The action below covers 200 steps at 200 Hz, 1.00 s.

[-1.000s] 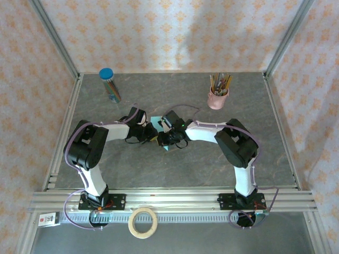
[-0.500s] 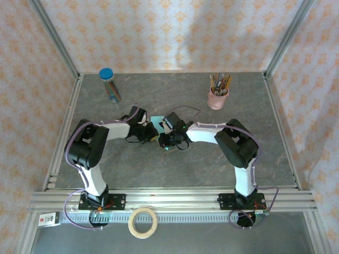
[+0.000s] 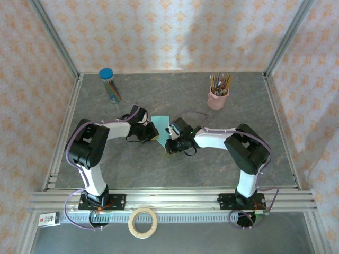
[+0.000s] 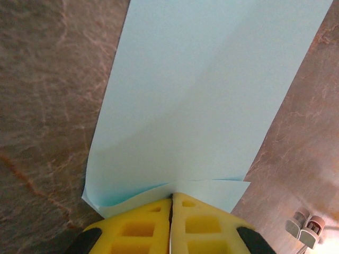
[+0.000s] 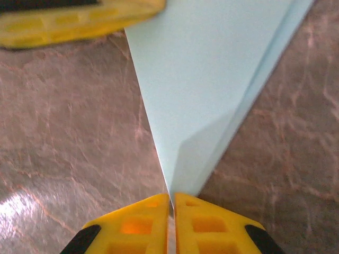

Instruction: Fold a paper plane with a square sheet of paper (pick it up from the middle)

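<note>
Pencil cup (image 3: 217, 98) and blue-capped tube (image 3: 109, 84) behind, well apart from the paper (image 3: 160, 123).

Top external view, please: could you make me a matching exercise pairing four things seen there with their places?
Things:
1. light turquoise sheet of paper
2. pink cup of pencils
3. blue-capped clear tube of pencils
4. beige ring-shaped roll of tape

Places:
A. far left of the grey stone-patterned table
B. near edge, at the front
C. far right
D. middle

Pairs: 1-D, 2-C, 3-A, 4-B.
</note>
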{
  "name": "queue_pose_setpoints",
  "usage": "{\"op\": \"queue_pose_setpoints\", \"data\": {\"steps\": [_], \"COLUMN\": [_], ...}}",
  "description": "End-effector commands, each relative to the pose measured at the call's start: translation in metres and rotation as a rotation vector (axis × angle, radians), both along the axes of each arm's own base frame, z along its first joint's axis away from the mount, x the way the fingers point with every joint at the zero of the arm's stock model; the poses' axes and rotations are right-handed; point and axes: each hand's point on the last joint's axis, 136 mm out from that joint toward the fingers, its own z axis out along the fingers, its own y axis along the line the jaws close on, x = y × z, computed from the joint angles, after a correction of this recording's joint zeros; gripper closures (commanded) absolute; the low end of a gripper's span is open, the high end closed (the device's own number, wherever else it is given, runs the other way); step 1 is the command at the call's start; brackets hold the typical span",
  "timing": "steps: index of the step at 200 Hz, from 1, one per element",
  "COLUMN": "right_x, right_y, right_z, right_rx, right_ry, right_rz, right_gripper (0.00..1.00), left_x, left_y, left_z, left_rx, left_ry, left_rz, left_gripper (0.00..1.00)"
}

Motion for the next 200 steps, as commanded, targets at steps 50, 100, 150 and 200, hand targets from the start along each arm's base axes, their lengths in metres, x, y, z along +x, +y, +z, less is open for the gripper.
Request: {"op": "queue_pose_setpoints", "data": {"steps": [50,100,150,200], "right_x": [0.028,0.040,0.037,0.033], "right_y": [0.016,0.018,-0.005,-0.019], "right_z": [0.048,0.017,-0.013,-0.028], "right_rx": [0.118,0.028,-0.108,-0.172], "right_ry": [-0.129,-0.083,-0.041,0.005], "right_rz": [-0.067,-0.106,-0.138,-0.165], "right_gripper": [0.88,0.94,0.95,0.96], "left_x": [-0.016,-0.011,0.014,0.014], "left_y": [0.010,0.004,-0.014,-0.016], "left_z": [-0.026,-0.017,0.031,0.059], "left_rx": [0.090,0.053,-0.049,-0.070], "left_ry": [0.083,0.051,-0.135,-0.305], "left_rz": [0.009,0.000,-0.040,-0.101], "left_gripper": [0.90,0.90,0.88,0.87]}}
